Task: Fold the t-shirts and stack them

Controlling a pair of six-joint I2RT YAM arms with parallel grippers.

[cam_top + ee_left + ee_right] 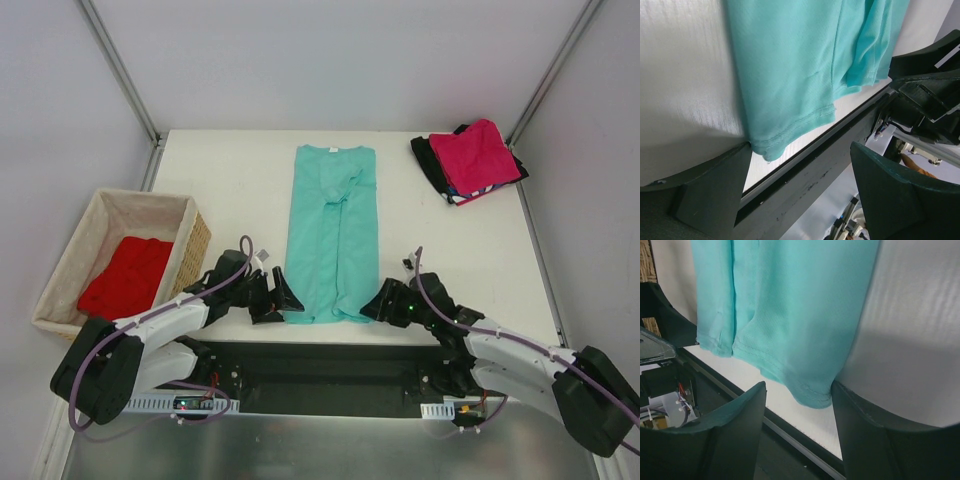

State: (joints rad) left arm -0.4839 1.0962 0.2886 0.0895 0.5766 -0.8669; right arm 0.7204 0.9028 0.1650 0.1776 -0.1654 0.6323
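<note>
Top external: we've got left gripper (281,297) and right gripper (377,303) gaping around the near hem corners of the teal t-shirt (332,235), nothing pinched yet. Next we'd clamp and fold it toward the collar.

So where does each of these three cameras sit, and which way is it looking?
Top external: above and behind the arms, looking down on the table; both arms show, with left gripper and right gripper.
Left wrist: on the left arm, facing the near hem of the teal t-shirt; its own fingers show.
Right wrist: on the right arm, facing that hem's other corner; its own fingers show.
Shared: all three show the teal t-shirt.
</note>
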